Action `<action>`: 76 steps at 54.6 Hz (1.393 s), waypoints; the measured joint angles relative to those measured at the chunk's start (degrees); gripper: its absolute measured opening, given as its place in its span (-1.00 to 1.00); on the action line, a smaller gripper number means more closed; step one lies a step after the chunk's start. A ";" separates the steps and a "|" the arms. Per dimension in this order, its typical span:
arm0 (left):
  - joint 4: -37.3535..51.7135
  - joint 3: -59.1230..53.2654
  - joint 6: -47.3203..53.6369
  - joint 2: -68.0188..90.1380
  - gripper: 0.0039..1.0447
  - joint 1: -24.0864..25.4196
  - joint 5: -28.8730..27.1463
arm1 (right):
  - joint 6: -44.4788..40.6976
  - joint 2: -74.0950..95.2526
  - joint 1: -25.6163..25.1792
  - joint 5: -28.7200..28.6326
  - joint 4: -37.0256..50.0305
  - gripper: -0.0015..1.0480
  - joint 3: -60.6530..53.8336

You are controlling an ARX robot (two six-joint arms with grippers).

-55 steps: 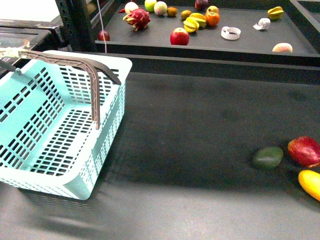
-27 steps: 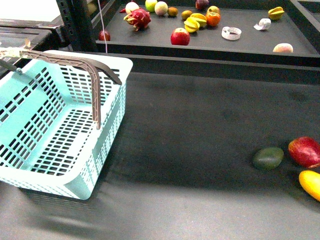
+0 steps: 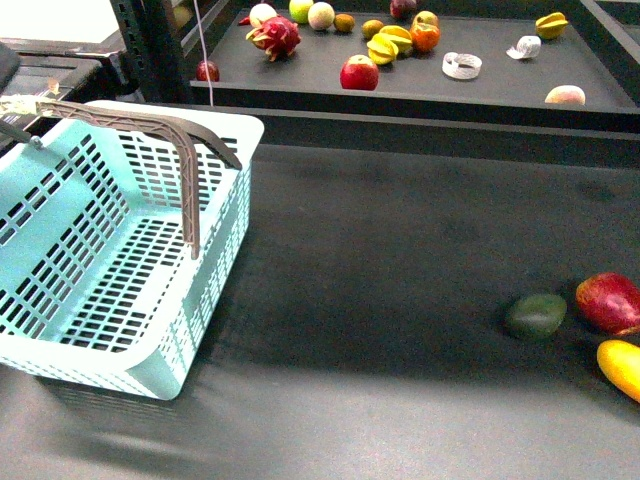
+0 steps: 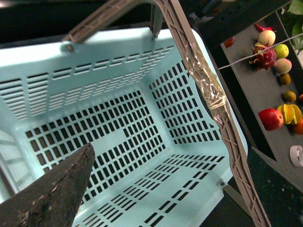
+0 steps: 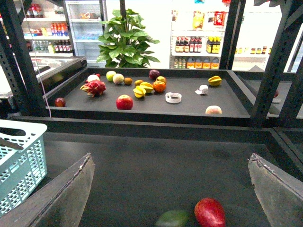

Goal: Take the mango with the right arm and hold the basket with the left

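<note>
1. Left gripper [image 4: 170, 149]: jaws wide, nothing held. It hangs over the open basket [image 3: 215, 125]. The taped handle [image 4: 208, 90] runs through the gap close to 1 finger, not clamped. We read this as lining up for the hold.
2. Basket: left side of the front frame, upright, empty, handle raised. That leaves the handle reachable from above.
3. Right gripper [image 5: 170, 157]: jaws wide, empty, camera looking across the table [image 3: 400, 260] toward the rear shelf tray [image 5: 189, 109]. The red fruit [image 5: 209, 213] and green fruit [image 5: 173, 218] sit just ahead of it. The mango is outside that view.
4. Mango [image 3: 620, 368]: lower right edge of the front frame, partly cut off, lying on the table just below the red fruit, with the green fruit near on its left.
5. Our call: 0 of 2 steps done. The right arm needs to shift toward the mango, then drop.
6. Risk: 3 fruits are clustered, so wide jaws could catch the red one.
</note>
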 joint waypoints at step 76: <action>13.73 18.21 -2.34 22.86 -0.86 -3.19 15.67 | 0.02 0.00 0.00 0.00 0.00 0.85 0.00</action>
